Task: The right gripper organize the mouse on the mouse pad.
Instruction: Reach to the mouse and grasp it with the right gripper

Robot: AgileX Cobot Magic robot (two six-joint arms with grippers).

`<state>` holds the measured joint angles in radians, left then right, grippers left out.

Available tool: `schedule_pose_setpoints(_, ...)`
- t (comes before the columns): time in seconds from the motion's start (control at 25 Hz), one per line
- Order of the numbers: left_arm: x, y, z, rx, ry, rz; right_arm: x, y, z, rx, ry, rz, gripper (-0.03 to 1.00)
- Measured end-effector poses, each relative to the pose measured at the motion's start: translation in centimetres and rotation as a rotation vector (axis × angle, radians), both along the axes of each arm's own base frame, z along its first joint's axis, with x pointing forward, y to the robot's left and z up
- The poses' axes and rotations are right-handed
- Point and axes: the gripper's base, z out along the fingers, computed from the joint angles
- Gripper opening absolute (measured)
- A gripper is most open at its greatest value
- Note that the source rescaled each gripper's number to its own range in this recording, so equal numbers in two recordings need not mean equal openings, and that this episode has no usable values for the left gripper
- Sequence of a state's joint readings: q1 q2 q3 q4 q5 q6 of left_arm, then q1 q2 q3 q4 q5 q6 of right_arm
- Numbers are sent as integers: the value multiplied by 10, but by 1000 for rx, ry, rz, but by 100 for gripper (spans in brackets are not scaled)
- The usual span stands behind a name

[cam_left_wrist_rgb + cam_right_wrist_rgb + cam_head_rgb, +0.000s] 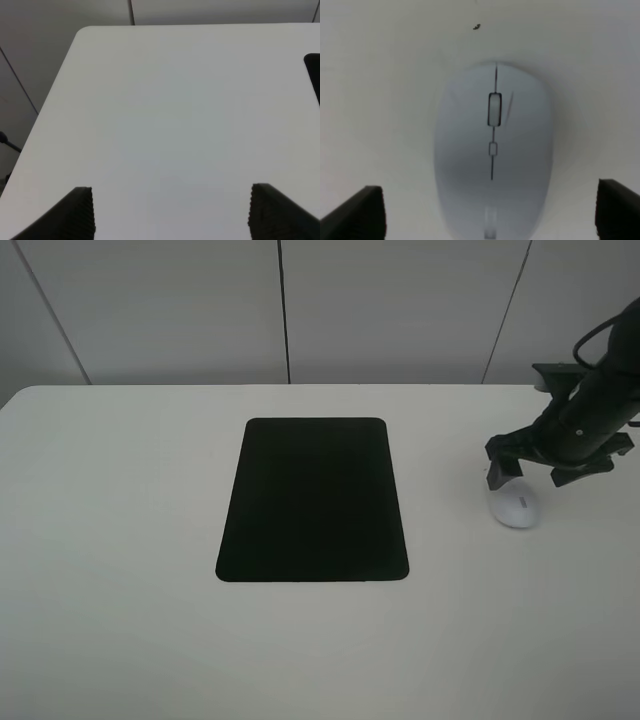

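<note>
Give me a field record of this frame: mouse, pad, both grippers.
mouse: small white oval computer mouse, on white table, right of the pad, off it
pad: flat matte black rectangular mouse pad, nothing on it
right gripper: open, fingers either side of the mouse, not closed
left gripper: open, above the table
task: mouse not yet on pad

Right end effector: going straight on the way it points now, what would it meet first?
Most likely the mouse: it sits centred ahead of the right end effector, whose jaws are open. The gap to it is unclear.

Exterior high overlooks table (120,640); right wrist close over shared mouse (492,150).
</note>
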<state>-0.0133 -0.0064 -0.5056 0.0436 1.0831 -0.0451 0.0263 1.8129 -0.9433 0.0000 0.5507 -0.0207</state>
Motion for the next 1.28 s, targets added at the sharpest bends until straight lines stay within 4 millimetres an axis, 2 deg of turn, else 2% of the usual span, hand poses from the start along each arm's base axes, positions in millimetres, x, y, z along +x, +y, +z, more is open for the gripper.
schedule_pose_setpoints(0.32, 0, 0, 0, 0, 0, 0, 8, 0, -9, -9, -48, 12, 100)
schedule_pose_setpoints(0.68, 0, 0, 0, 0, 0, 0, 8, -1, -34, -17, 23, 20, 100)
schedule_pose_setpoints(1.0, 0, 0, 0, 0, 0, 0, 8, -1, -36, -17, 22, 20, 100)
schedule_pose_setpoints(1.28, 0, 0, 0, 0, 0, 0, 8, -1, -45, -22, 46, 27, 100)
